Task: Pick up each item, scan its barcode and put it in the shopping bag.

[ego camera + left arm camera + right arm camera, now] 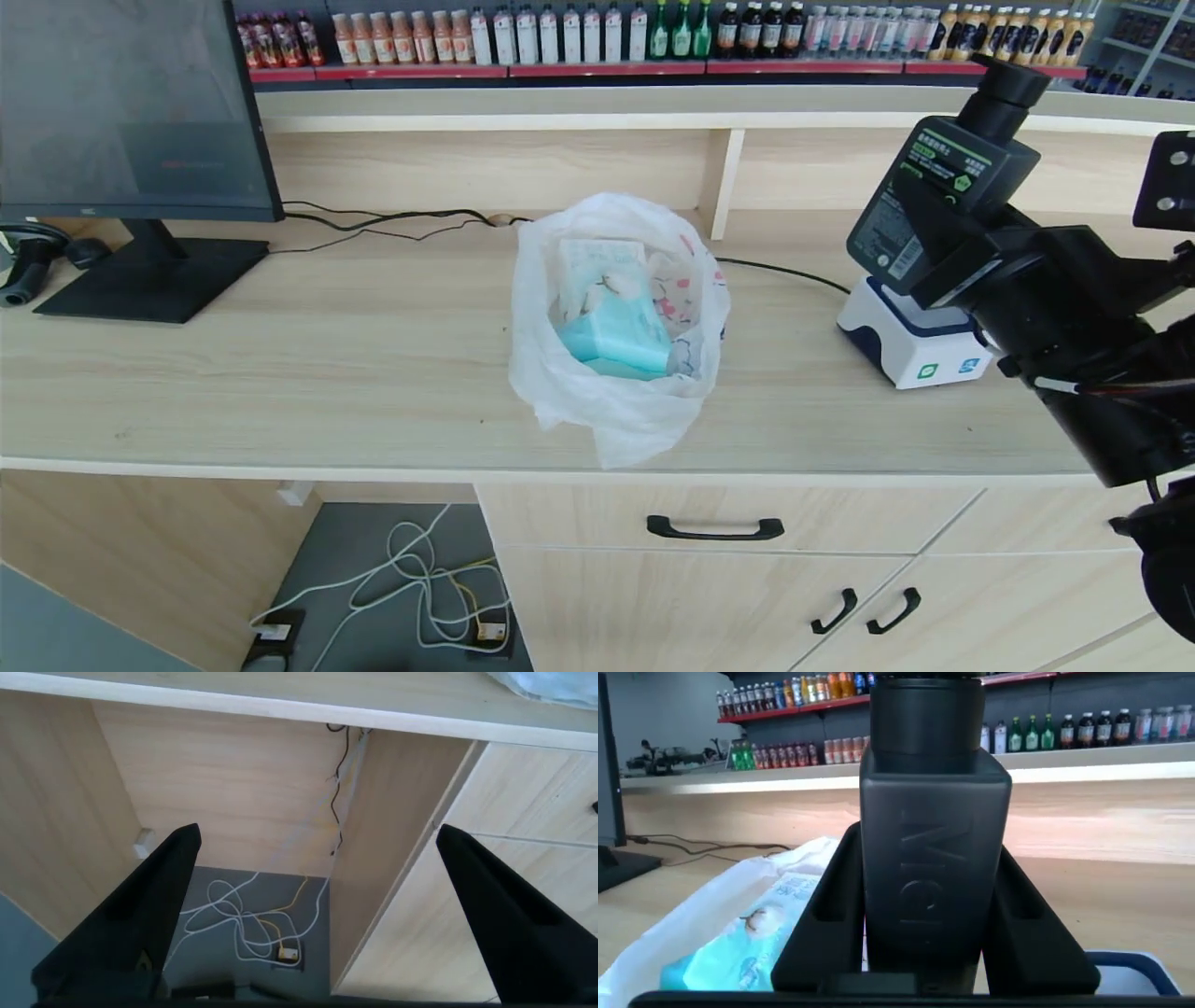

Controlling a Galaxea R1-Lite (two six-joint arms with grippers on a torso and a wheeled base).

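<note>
White shopping bag (pixel 618 411) with a teal pack (pixel 616 341) inside; dark bottle (pixel 952 177) tight in right gripper (pixel 929 952); left gripper (pixel 318 845) agape.

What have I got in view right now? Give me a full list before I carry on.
counter: one, pale wood, across the front
shopping bag: one, white plastic, middle of the counter, open
packet: one, teal and pale blue, inside the bag
bottle: one, dark grey, held above the scanner
scanner: one, white and dark blue, on the counter's right
monitor: one, black, on the counter's left
drinks: many, mixed colours, on the back shelf
cables: a tangle, white, on the floor under the counter
right gripper: fingers shut on the bottle
left gripper: fingers open, in front of the counter's edge
</note>
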